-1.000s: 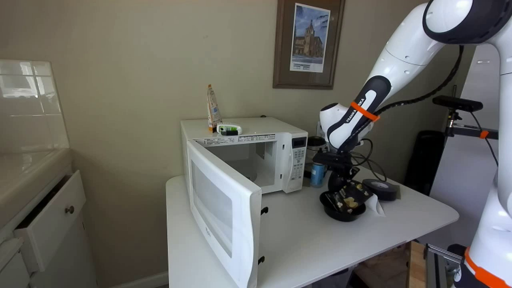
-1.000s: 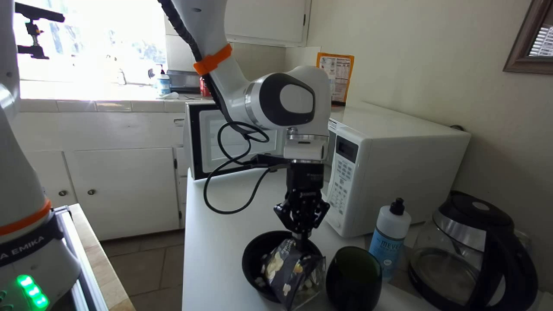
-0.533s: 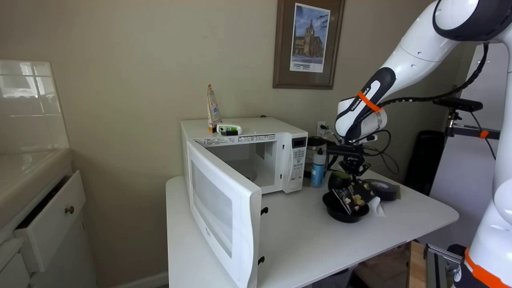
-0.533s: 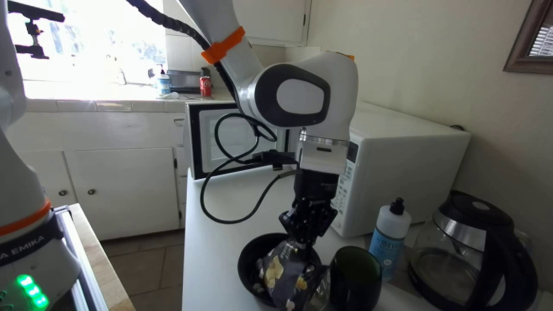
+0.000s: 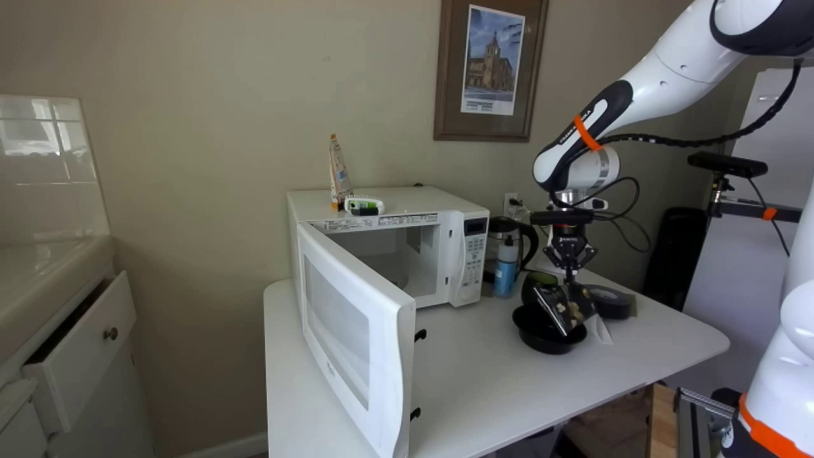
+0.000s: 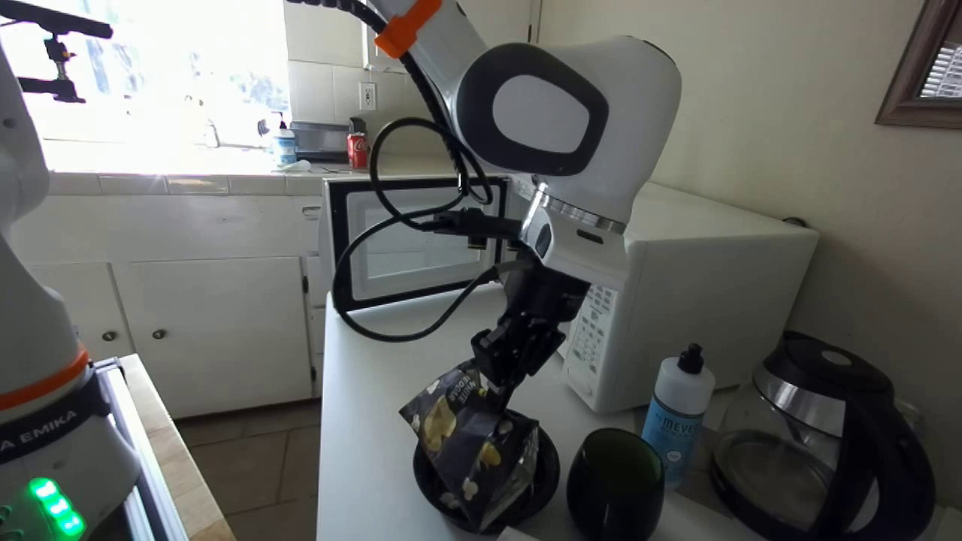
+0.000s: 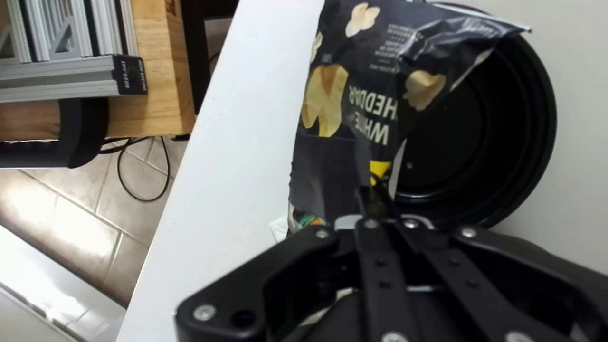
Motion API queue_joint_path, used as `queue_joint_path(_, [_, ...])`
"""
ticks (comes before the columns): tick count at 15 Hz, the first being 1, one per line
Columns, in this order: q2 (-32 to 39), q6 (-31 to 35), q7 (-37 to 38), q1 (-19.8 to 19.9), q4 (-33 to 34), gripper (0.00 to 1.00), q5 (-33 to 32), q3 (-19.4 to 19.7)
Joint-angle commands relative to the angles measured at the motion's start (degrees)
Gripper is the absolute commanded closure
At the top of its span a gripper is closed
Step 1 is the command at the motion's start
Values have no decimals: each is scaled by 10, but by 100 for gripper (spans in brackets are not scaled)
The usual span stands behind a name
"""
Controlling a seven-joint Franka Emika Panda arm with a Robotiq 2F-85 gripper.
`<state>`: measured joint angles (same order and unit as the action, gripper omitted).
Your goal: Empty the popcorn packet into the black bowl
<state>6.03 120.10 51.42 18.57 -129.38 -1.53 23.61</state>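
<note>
- White jointed arm point(image 6: 541, 120) with dark covers: base at far left in an exterior view, forearm entering from above, wrist bent downward, tool tilted, tips toward lower left. Base lettered "A EMIKA", start cut off; forearm lettered "FRANK", interrupted by an orange band point(image 5: 586, 133).
- Silver aluminium profile point(image 7: 52, 83), left in the wrist view; black end cap point(image 7: 130, 75) lettered "8020.net".
- Red drinks can point(image 6: 358, 150), upright on the tiled counter point(image 6: 199, 184); lettering too small to read.
- Limp black popcorn packet point(image 6: 470, 447), yellow and cream print, tilted over the small, round, low-sided black bowl point(image 6: 545, 487); contact between the two cannot be told. Lettered "WHITE" and, in part, "HEDDAR"; upside down in the wrist view.
- Said bowl: level on the white tabletop point(image 6: 368, 398); a few pale pieces point(image 6: 449, 500) within.
- Black two-fingered gripper point(image 6: 500, 397): jaws closed, gripping the packet near its upper edge.
- Dark green rounded cup point(image 6: 616, 488), upright, just beside the bowl.
- Blue-and-white plastic bottle point(image 6: 673, 428), black cap, upright; "MEYE" legible.
- White box-shaped microwave point(image 6: 714, 300), door swung wide; panel print too small to read.
- Clear glass carafe point(image 6: 793, 454), black lid and handle, metal band.
</note>
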Motion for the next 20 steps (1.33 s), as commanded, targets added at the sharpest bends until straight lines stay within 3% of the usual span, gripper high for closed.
queue_joint_path(1, [-14,-66,-44,6,21,100,25,-9])
queue_joint_path(9, [1,-138,-154,-9,61,100,60,-46])
queue_joint_path(20, [161,-295,-223,-14,207,100,75,-67])
